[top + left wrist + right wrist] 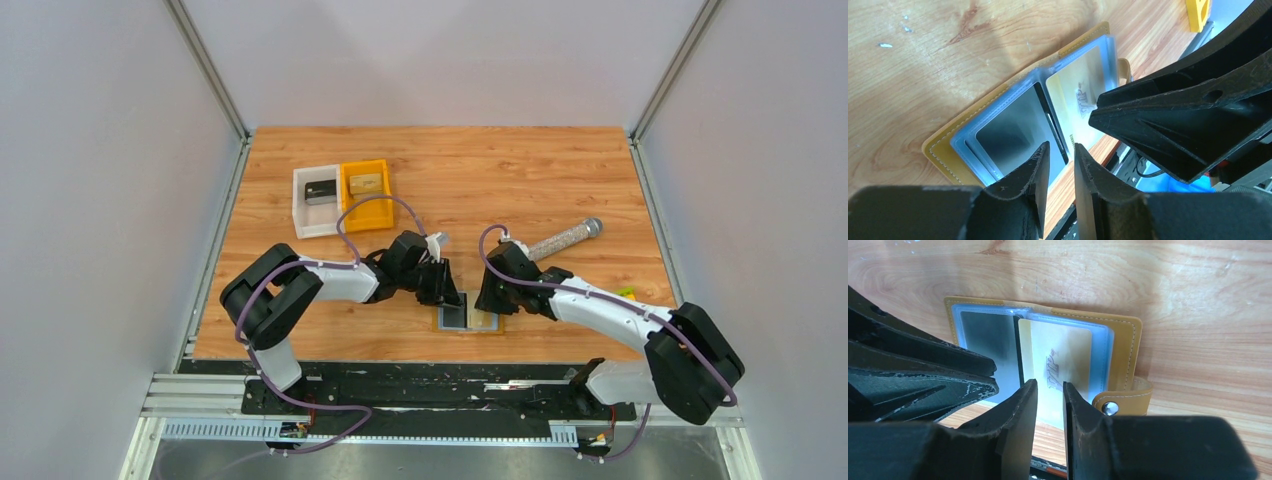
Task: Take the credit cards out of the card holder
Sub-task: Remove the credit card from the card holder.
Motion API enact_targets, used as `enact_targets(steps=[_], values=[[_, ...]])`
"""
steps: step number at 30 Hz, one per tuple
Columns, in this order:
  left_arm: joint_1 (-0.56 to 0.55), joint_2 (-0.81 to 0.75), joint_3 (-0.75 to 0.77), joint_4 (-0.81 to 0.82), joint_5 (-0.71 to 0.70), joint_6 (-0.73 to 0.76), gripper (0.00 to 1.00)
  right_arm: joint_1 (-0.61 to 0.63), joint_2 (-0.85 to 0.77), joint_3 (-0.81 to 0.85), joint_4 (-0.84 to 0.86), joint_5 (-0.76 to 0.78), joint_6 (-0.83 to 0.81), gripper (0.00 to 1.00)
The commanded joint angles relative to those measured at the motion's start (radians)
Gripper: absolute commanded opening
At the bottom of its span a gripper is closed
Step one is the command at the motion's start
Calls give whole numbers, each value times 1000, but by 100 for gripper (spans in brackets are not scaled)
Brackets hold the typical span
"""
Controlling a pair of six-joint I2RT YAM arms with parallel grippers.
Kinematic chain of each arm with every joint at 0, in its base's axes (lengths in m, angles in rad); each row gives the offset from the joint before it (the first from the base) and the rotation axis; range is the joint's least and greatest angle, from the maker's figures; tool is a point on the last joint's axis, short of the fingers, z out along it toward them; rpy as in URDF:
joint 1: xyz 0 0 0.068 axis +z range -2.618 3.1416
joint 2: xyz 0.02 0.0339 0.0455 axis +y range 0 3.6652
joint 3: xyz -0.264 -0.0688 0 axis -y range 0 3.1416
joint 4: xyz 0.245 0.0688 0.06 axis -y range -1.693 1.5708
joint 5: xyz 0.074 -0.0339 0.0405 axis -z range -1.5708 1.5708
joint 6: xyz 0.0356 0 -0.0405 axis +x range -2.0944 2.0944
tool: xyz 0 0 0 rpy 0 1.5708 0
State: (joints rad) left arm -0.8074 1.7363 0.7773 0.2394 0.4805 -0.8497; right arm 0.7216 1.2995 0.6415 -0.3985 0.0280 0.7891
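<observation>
While I am watching the top view, the card holder (470,318) is lying open at the 6 o'clock edge of the table (520,170). The left gripper (447,290) is crowding it from 10 o'clock and the right gripper (492,300) from 2 o'clock.

In the left wrist view, the left jaws are standing narrowly apart over the holder's near edge, and I cannot tell whether they are nipping a sleeve. A dark card (1008,132) is sitting in the sleeve at 9 o'clock of the fold and a gold card (1075,92) at 3 o'clock.

In the right wrist view, the right jaws are also standing slightly parted at the gold card's 6 o'clock edge. I cannot tell whether they are gripping it.

I am worrying that a pull will drag the whole holder off the table's near edge, since nothing is clearly pinning it. I am also worrying that the two claws, working this close, will knock together.
</observation>
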Motion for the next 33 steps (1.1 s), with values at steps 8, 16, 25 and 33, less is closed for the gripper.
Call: enact_targets(steps=[8,16,25,33], values=[[2,31,2,131,35,-34,38,-22,-27,-30,53,-12,-16,26],[1,69,-2,173,39,-48,40,-31,-17,-62,73,-45,-2,24],[-9,104,-23,256,52,-103,40,-34,-19,-68,80,-54,4,24],[-13,129,-37,332,65,-153,40,-39,-14,-75,88,-63,7,23]])
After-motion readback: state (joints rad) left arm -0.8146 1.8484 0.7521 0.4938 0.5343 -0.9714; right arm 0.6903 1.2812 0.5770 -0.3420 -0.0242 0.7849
